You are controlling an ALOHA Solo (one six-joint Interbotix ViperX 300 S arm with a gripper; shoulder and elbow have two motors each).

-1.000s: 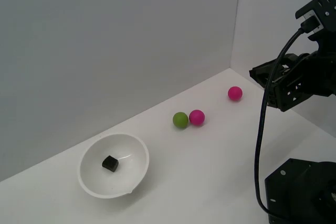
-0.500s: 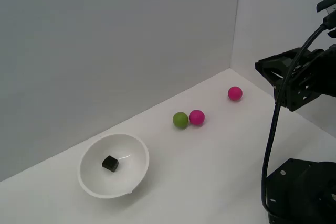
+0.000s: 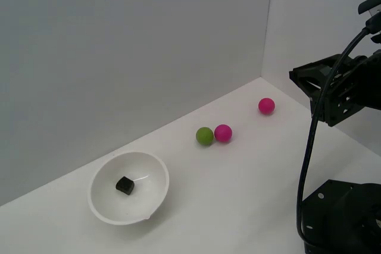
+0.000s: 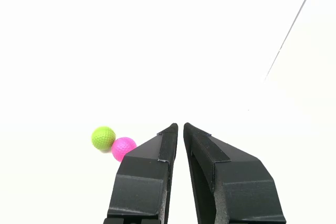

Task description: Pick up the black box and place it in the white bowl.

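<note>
Black box [image 3: 125, 185] — small, matte, roughly cube-shaped with softened edges, sitting tilted on the inner floor of the white bowl [image 3: 156, 171], a little toward the exterior view's left of the bowl's centre. The bowl is round, deep, glossy; a thin bright glint lies just beside the box, and the near rim shows a slight dip. It rests on the white bench [image 3: 238, 176], smooth and evenly lit, which meets plain pale walls at the back and at the exterior view's right. Three balls on the bench, well apart from the bowl: a green ball [image 3: 205, 136] and a pink ball [image 3: 223, 132] touching one another, a second pink ball [image 3: 266, 106] alone nearer the corner. In the wrist view the green ball [image 4: 103, 137] shows a dimpled, golf-ball skin, and its pink neighbour [image 4: 122, 147] is partly hidden behind a finger. Gripper [image 4: 180, 126] — hard black plastic, angular fingers tapering to points, tips nearly meeting with only a sliver between, nothing held. It hangs raised at the exterior view's right, above the black robot base [image 3: 342, 218], a black cable [image 3: 306, 165] looping down.
</note>
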